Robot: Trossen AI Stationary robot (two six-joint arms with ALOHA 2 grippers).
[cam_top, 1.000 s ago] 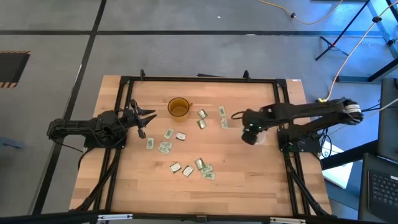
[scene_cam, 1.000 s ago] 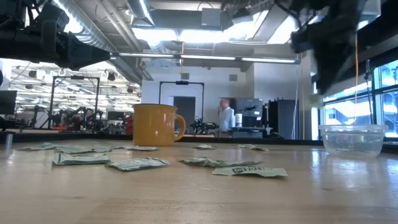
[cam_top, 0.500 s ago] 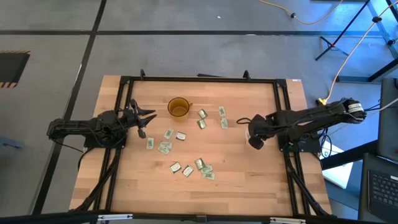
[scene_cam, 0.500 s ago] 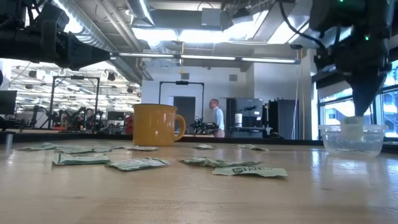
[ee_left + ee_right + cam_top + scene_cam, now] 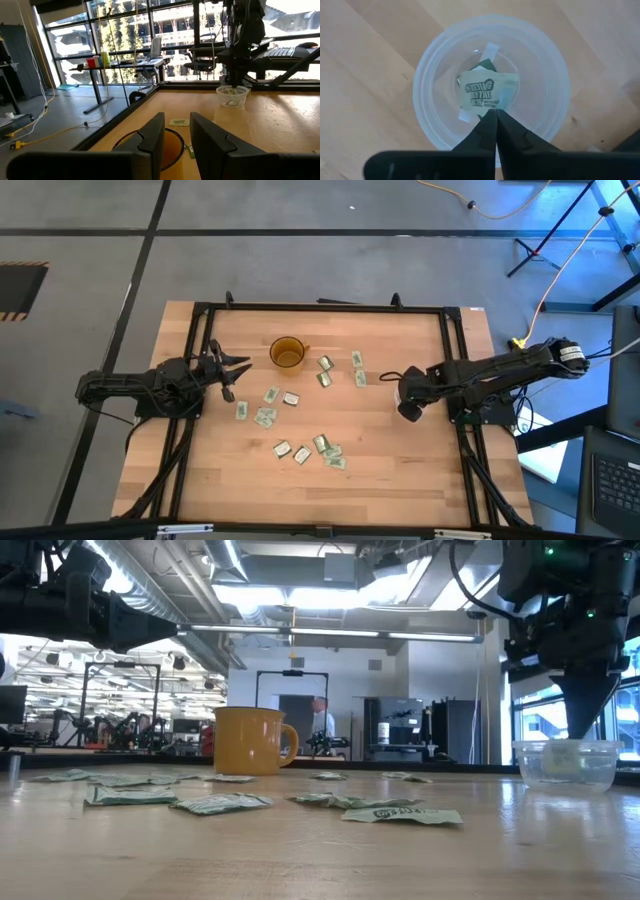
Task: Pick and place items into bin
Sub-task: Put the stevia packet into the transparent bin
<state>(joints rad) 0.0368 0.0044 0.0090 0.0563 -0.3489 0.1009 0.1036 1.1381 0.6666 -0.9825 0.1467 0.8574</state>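
Several small pale green and white packets (image 5: pixel 300 425) lie flat on the wooden table, also low in the low view (image 5: pixel 220 803). The clear round bin (image 5: pixel 565 765) stands near the table's right edge, mostly hidden under my right gripper (image 5: pixel 408 409) in the high view. That gripper points straight down into the bin's mouth (image 5: pixel 583 735), shut on a printed packet (image 5: pixel 487 95). Other packet pieces (image 5: pixel 487 57) lie under it in the bin. My left gripper (image 5: pixel 232 370) waits open at the table's left, aimed past the amber cup (image 5: pixel 287 354). My right gripper pinches the printed packet by one edge (image 5: pixel 492 111) between its two fingertips, coming from above and pointing down. The packet sits inside the bin's rim (image 5: pixel 430 65), its printed face turned up. Whether its far end rests on the pieces below, I cannot tell.
The amber cup with a handle (image 5: pixel 250 740) stands toward the far middle of the table, with packets to its right and near side. A black frame (image 5: pixel 455 360) runs along the table's edges. Bare wood lies between the packets and the bin. A person walks far off in the room.
My right gripper has moved a little toward the table's right and near edges, then come down over the bin with its fingers pointing straight down. For the last half second it has stayed there, still shut. The packets on the table have not moved.
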